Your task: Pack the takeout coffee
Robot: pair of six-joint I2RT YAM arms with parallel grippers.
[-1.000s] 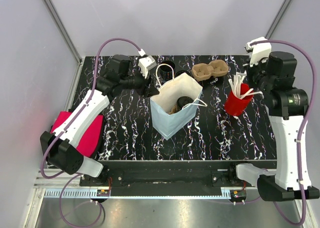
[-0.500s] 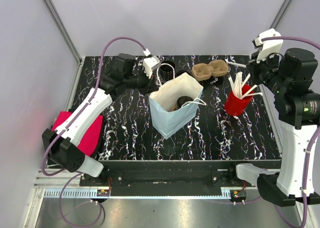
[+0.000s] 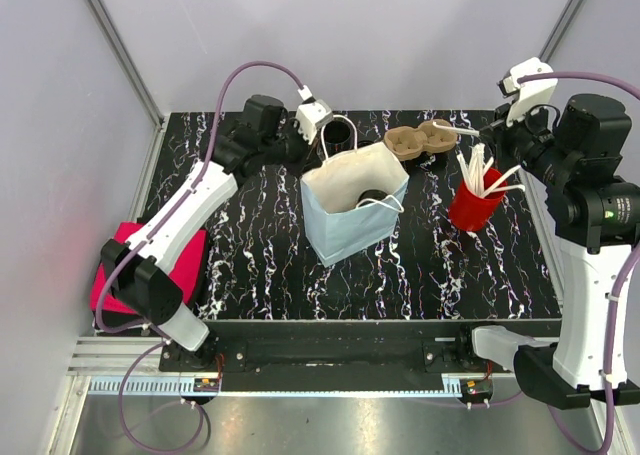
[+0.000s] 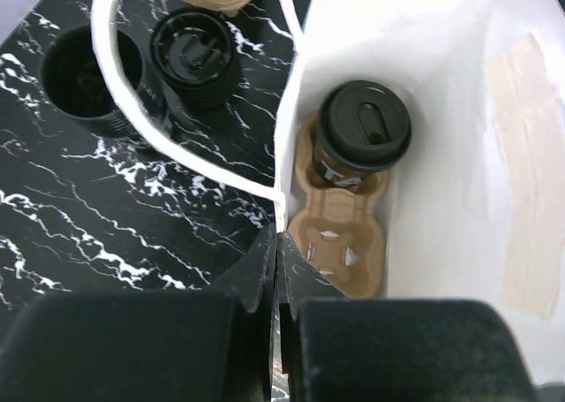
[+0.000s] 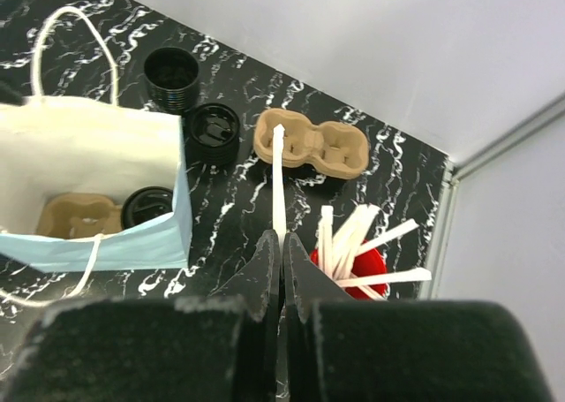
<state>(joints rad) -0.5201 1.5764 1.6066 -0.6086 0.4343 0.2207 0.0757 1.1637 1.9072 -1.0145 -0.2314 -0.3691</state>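
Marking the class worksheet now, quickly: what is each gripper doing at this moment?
Left gripper: closed on the rim of the paper bag.
Right gripper: closed, holding one white straw.

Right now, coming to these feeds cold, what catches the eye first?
The pale blue paper bag stands mid-table with its rim pinched by the left gripper. Inside it a lidded coffee cup sits in a cardboard carrier. On the table's right side, the right gripper holds a single white straw near the red cup full of straws.
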